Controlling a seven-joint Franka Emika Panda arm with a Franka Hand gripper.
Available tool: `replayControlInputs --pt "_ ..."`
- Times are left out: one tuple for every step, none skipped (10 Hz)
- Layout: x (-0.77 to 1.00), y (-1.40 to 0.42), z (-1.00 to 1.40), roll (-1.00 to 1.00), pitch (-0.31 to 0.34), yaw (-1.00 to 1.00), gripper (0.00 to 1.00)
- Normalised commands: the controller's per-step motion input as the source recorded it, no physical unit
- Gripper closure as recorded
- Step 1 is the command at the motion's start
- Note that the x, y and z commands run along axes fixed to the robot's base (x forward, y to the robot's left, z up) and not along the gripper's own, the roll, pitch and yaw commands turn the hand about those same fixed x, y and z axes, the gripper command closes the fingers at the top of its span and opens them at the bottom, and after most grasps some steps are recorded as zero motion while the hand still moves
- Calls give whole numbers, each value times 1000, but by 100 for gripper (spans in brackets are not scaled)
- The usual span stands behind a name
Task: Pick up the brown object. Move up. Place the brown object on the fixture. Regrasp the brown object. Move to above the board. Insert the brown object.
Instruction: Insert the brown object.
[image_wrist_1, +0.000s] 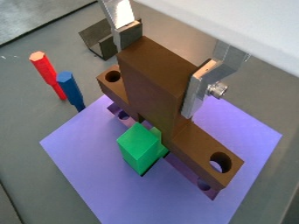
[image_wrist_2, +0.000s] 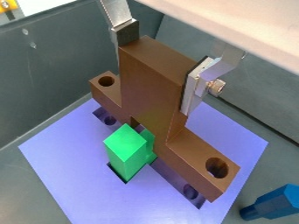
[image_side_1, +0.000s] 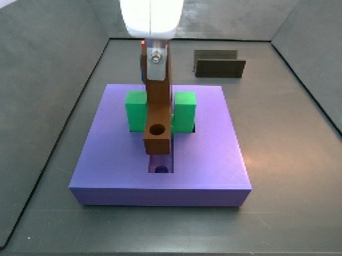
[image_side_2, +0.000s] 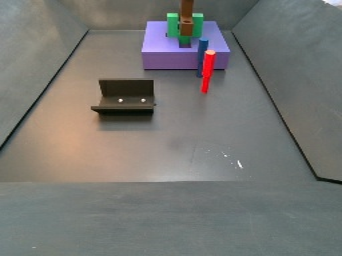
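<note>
The brown object (image_wrist_1: 149, 92) is held upright just above the lavender board (image_wrist_1: 93, 171), its lower end over the board's central slot next to the green U-shaped block (image_wrist_1: 140, 147). Both wrist views show its cross arms with round holes low over the board (image_wrist_2: 70, 166). My gripper (image_wrist_1: 160, 72) is shut on the brown object's upper part, a silver finger on each side, as also shown in a wrist view (image_wrist_2: 159, 66). In a side view the gripper (image_side_1: 155, 55) holds the brown object (image_side_1: 158, 115) between the green block's arms. The fixture (image_side_1: 221, 65) stands behind the board, bare.
A red peg (image_wrist_1: 47, 74) and a blue peg (image_wrist_1: 73, 90) stand beside the board; a side view shows the blue peg (image_side_2: 207, 70) at the board's front edge. The fixture (image_side_2: 124, 97) sits on the dark floor. Grey walls ring the floor.
</note>
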Motion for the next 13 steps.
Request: replayControlInputs --pt "0 -57 -180 89 0 51 100" --pt "20 -69 -149 74 0 57 100" --pt "80 -109 -140 71 0 74 100" --pt "94 -111 -160 83 0 71 100" --pt "51 0 -249 91 0 0 100" --pt "34 0 -274 81 -4 0 100" --pt "14 0 -283 79 -10 0 100" --pt "34 0 -254 79 0 0 100" --pt "126 0 -217 59 0 0 100" --pt "171 0 -197 54 0 3 100" --pt "209 0 -154 43 0 9 100" --pt "243 0 -157 36 0 0 100" --pt "206 0 -166 1 0 0 100"
